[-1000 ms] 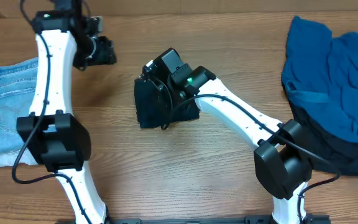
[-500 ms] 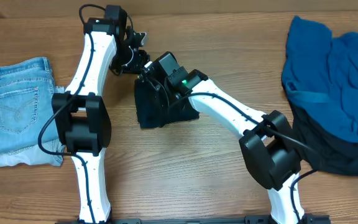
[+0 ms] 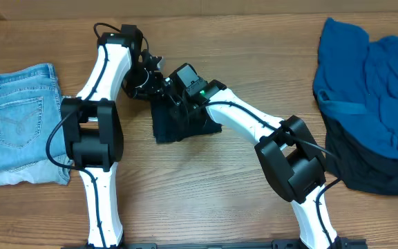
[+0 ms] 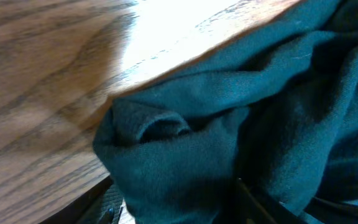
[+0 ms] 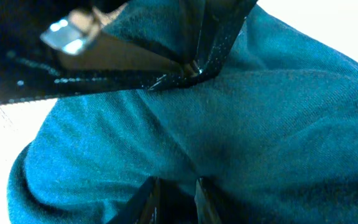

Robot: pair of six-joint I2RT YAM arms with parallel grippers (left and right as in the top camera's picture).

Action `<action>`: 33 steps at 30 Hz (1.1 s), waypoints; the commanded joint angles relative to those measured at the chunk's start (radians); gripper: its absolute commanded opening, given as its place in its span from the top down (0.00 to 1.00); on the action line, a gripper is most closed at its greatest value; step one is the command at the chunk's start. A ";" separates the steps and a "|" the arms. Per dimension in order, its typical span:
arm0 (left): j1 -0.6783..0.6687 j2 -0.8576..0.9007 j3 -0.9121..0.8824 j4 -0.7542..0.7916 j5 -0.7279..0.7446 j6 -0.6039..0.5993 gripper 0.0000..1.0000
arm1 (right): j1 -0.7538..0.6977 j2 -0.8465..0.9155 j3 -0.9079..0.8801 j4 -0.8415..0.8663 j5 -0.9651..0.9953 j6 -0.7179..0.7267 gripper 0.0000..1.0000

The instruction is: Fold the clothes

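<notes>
The dark navy top point(image 3: 185, 121) lies folded small in the middle of the table. My right gripper point(image 3: 178, 90) is down on its middle; in the right wrist view its gripper point(image 5: 176, 190) stands nearly closed, with a pinch of the navy top point(image 5: 241, 124) between the tips. My left gripper point(image 3: 152, 81) is at the top's far left corner. In the left wrist view the gripper point(image 4: 179, 208) is wide apart, with a bulge of the navy top point(image 4: 185, 143) between its fingers point(image 4: 107, 208).
Folded light-blue jeans point(image 3: 19, 121) lie at the left edge. A heap of bright blue clothes point(image 3: 368, 83) sits at the right on a dark garment point(image 3: 372, 169). Both arms crowd the top's far side, and the left gripper's black body point(image 5: 166, 56) shows close in the right wrist view.
The left arm swung right from near the jeans to the navy top's far left corner. The right gripper stayed on the top and its jaws drew closer.
</notes>
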 commanded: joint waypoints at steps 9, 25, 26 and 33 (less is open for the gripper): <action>-0.017 -0.010 -0.092 0.055 0.070 0.022 0.37 | 0.002 0.028 -0.006 -0.302 -0.067 0.055 0.68; -0.017 -0.010 -0.104 0.027 -0.016 0.018 0.37 | 0.002 0.028 -0.006 -0.505 -0.073 0.054 0.54; -0.017 -0.010 -0.114 0.027 -0.047 0.012 0.37 | 0.002 0.028 -0.007 -0.521 -0.073 0.054 0.54; -0.016 -0.010 -0.140 0.034 -0.076 -0.012 0.42 | 0.002 0.028 -0.006 -0.654 -0.011 0.054 0.51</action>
